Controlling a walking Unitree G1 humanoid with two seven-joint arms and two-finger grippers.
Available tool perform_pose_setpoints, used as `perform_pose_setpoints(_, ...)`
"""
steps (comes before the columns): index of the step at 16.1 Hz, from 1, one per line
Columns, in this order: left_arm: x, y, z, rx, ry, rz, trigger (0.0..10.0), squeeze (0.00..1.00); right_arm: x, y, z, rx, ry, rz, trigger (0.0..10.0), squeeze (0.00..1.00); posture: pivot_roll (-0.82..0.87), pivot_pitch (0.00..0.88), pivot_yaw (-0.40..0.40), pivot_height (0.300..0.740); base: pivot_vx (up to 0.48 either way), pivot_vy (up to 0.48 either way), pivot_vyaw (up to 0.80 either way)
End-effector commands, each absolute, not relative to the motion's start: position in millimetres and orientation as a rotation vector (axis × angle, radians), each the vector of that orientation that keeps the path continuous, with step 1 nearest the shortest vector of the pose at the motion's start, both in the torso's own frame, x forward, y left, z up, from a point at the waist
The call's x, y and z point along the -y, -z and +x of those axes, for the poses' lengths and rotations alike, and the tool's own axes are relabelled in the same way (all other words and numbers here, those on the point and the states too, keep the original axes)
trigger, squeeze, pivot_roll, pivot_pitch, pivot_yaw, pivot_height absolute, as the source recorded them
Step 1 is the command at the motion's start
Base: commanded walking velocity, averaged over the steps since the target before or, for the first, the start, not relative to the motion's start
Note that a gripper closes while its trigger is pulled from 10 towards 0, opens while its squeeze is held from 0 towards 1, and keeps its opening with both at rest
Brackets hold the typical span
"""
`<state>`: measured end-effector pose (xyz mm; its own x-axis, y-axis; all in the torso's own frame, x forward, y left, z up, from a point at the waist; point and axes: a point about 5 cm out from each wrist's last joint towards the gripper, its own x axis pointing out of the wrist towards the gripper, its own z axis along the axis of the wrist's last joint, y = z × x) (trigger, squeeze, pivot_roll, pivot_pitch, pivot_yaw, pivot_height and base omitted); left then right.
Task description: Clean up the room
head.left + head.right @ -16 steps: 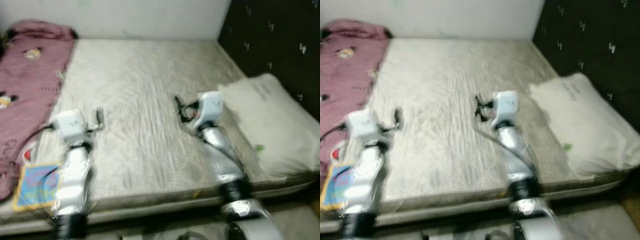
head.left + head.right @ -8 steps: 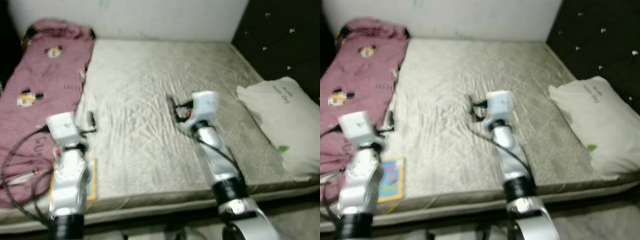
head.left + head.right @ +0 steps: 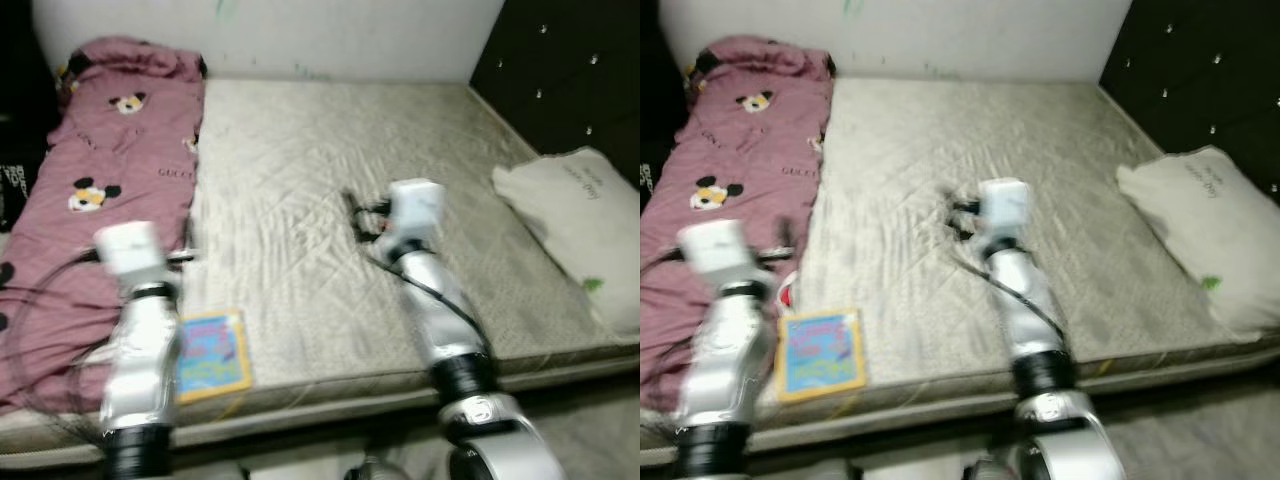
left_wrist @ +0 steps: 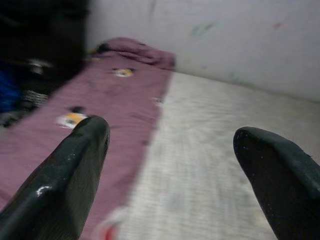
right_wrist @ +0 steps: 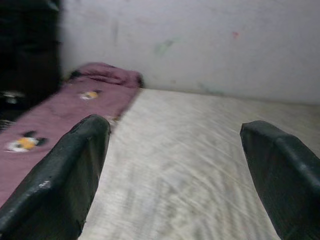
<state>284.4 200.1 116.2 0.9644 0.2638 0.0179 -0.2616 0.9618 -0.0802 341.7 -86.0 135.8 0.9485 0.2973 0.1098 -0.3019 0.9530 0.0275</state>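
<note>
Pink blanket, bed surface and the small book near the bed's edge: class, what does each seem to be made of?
Pink blanket: soft woven or knitted fabric, matt, printed with cartoon figures, lying in folds.
Bed surface: quilted textile, dull beige, stitched lines.
Small book: probably glossy card or paper, flat, brightly printed.

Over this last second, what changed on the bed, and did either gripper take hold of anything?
The camera swung left and both grippers moved a little. Left gripper and right gripper stayed open and empty above the mattress. Pink blanket, colourful book and pillow lie where they were.

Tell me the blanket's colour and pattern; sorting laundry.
Pink blanket with cartoon mouse faces; left eye view.
</note>
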Motion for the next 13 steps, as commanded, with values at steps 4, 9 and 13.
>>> perform_pose_setpoints(4, -189.7, -117.4, 286.0, 0.03, -0.237, -0.102, 10.0, 0.0, 100.2, -137.4, 344.8, 0.105, -0.265, 0.03, 10.0, 0.0, -0.05, 0.0, -0.049, 0.74, 0.0, 0.48, 0.0)
perform_pose_setpoints(9, -185.2, -124.6, 286.7, 0.073, -0.22, -0.087, 10.0, 0.0, 106.1, -138.8, 345.2, 0.114, -0.245, 0.025, 10.0, 0.0, -0.07, 0.0, -0.036, 0.74, 0.0, 0.245, 0.0)
perform_pose_setpoints(13, -194.4, -134.5, 282.9, 0.113, -0.246, -0.024, 10.0, 0.0, 107.6, -132.9, 340.6, 0.096, -0.242, 0.028, 10.0, 0.0, -0.05, 0.0, -0.055, 0.74, 0.0, 0.0, 0.0)
